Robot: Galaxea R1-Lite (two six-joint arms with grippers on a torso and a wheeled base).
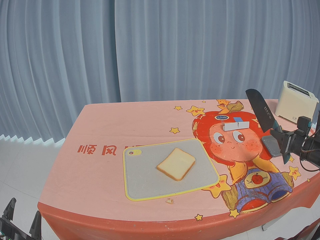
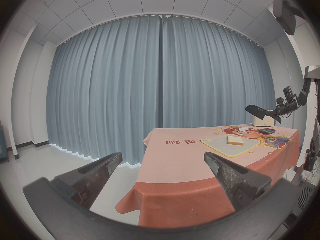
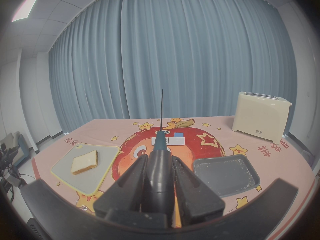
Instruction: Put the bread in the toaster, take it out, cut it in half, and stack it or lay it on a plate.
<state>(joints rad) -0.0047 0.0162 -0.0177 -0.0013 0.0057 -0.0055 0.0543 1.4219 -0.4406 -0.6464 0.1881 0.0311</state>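
Right hand [image 1: 280, 137] clamps the knife [image 1: 261, 109], held above the table [image 1: 100, 134]; bread [image 1: 176, 164] lies whole on the cutting board [image 1: 143, 180], so cutting remains. Left hand [image 2: 162, 155] hangs spread apart, off the table. Near the toaster [image 3: 261, 115], the plate [image 3: 226, 175] awaits the halves.

Table [image 1: 100, 134]: draped in a pink cloth with a darker red hem | Cartoon figure [image 1: 233, 140]: red-haired, printed on the cloth's right half among yellow stars | White and blue blocks [image 1: 236, 125]: on the figure's forehead | Crumb [image 1: 169, 201]: near the table's front edge | Curtain [image 1: 150, 44]: pleated, blue-grey, behind the table | Floor [image 1: 16, 170]: pale
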